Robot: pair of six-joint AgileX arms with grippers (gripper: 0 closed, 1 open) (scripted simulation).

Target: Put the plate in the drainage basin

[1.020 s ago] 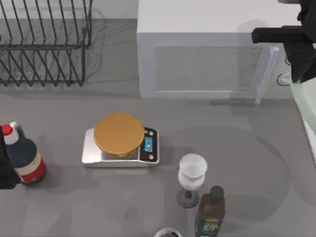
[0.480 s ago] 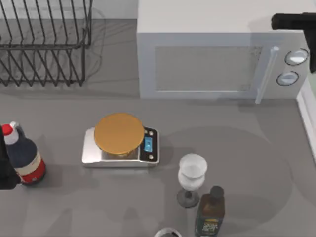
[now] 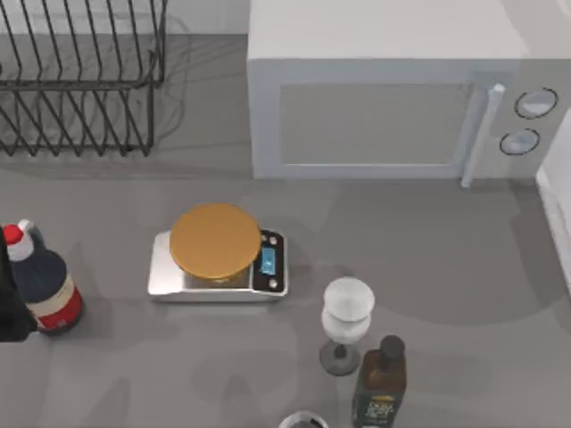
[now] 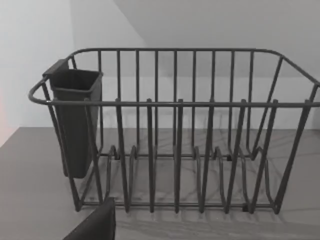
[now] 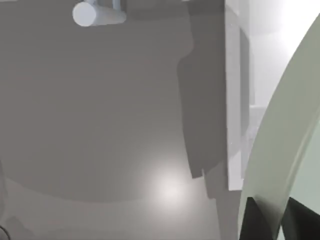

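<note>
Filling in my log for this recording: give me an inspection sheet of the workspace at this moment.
Surface: grey table, shadows across it.
Job's things: plate held at its rim, at the table's right edge; dish rack at the back left, dark cup hung on one end.
Clutter: microwave, kitchen scale with orange disc, red-capped bottle, wine glass, dark bottle.
Grippers: right gripper closed on the plate's rim; left arm parked at the left edge, facing the rack.
Cables: nothing seen.
Surroundings: white wall behind the rack.
</note>
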